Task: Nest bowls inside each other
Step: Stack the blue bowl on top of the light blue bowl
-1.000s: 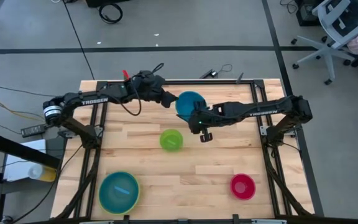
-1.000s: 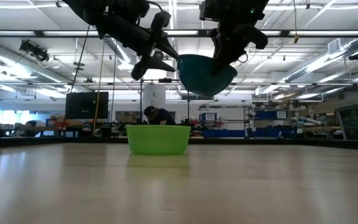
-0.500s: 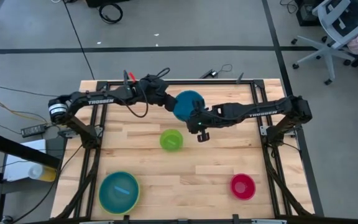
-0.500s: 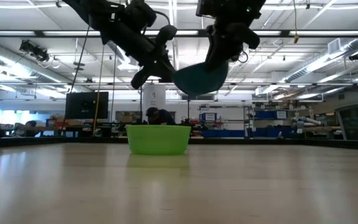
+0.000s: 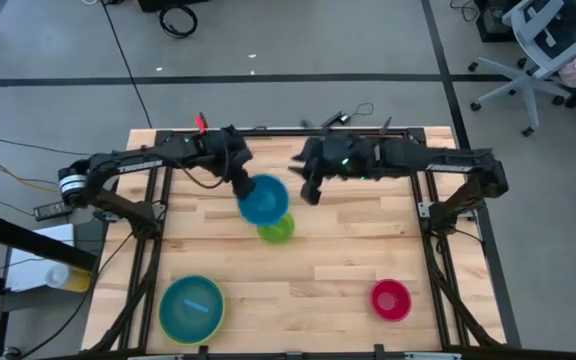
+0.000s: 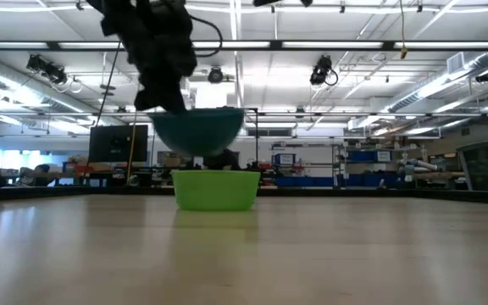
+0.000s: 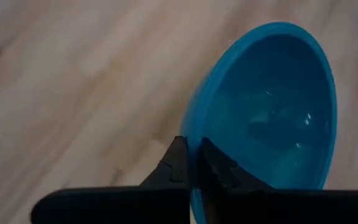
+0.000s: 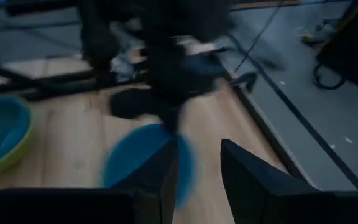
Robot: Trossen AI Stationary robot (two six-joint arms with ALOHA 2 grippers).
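My left gripper [image 5: 241,186] is shut on a teal-blue bowl [image 5: 264,199], which hangs mouth up just over the small green bowl [image 5: 278,229]. The green bowl stands on its base mid-table [image 6: 215,190]. My right gripper [image 5: 307,189] is open and empty, high up to the right of the teal bowl; its wrist view shows the gap between its fingers [image 8: 199,168]. A red-pink bowl [image 5: 390,300] stands at the near right. At the near left, a light blue bowl sits inside the large lime-green bowl [image 5: 192,308]. My left gripper pinches the teal bowl's rim [image 7: 189,163] on the bowl's far-left side, one finger inside the wall and one outside. The fingers slant down from the far left. The bowl hangs about level, mouth up, clear of the table and the green bowl [image 6: 197,131].
The wooden table top [image 5: 328,275] has bare room between the green bowl and the two near bowls. A black frame [image 5: 268,131] runs along the far edge, with cables on it. People and desks show in the room beyond.
My left gripper has shut on the teal bowl's rim and carried it toward the near-left, over the small green bowl. My right gripper has opened, let go of the bowl and risen away. The bowl has gone from tilted to about level.
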